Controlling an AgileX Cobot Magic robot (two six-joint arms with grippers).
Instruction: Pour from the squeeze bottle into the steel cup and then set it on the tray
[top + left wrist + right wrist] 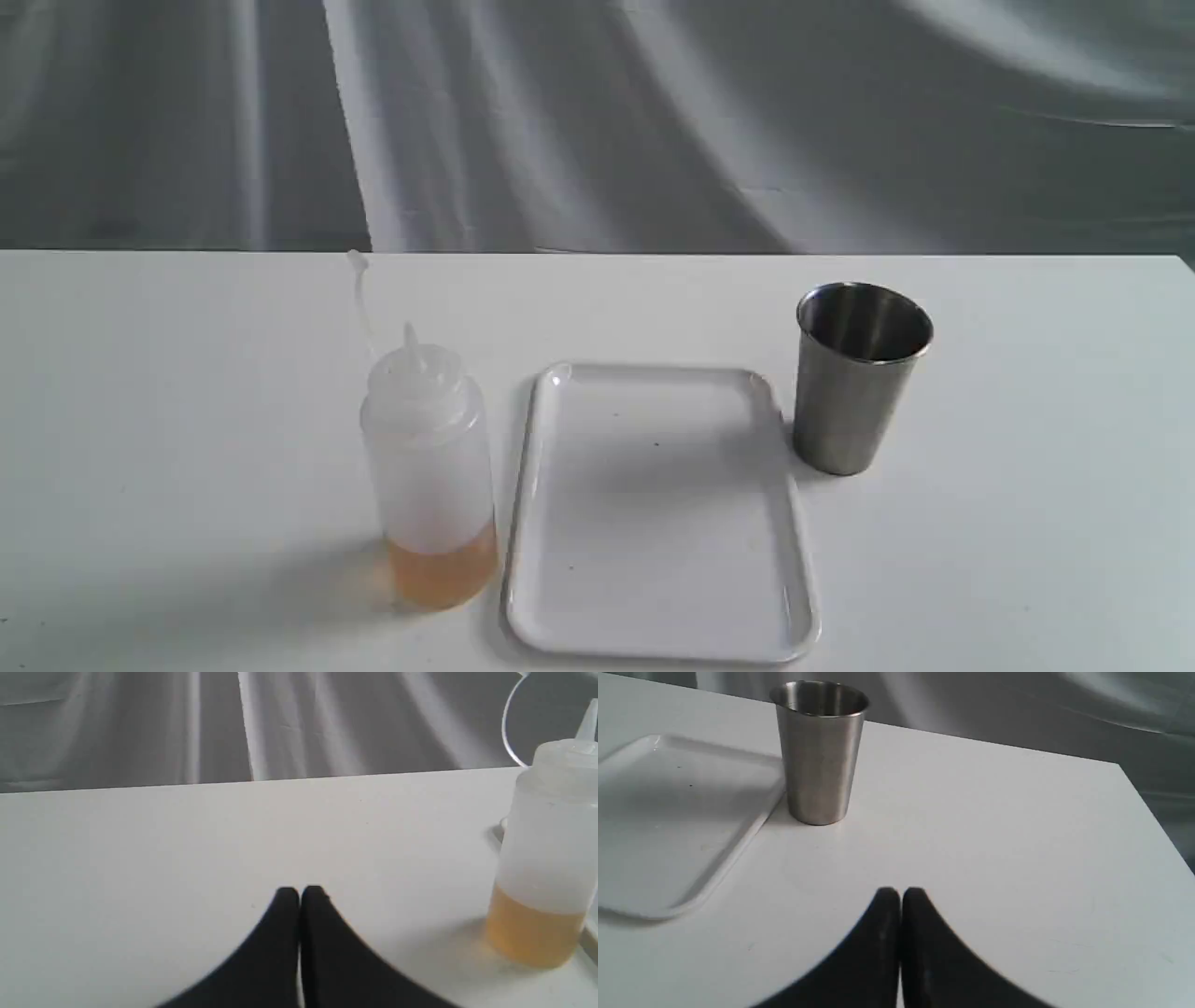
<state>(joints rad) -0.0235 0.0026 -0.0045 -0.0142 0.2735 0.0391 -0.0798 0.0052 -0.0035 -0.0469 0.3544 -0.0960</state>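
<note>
Our left gripper and right gripper sit closed tip to tip, holding nothing; the squeeze bottle stands near the table's front edge, just left of the tray; the steel cup stands beside the tray's far right corner; we judge that an overtight grip on the soft, uncapped bottle could squirt liquid early, or the nozzle could tip the cup.

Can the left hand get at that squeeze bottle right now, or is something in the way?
Probably yes. The left hand is shut and empty, and only bare table lies between it and the squeeze bottle; the tray sits on the bottle's far side. It must open first.
</note>
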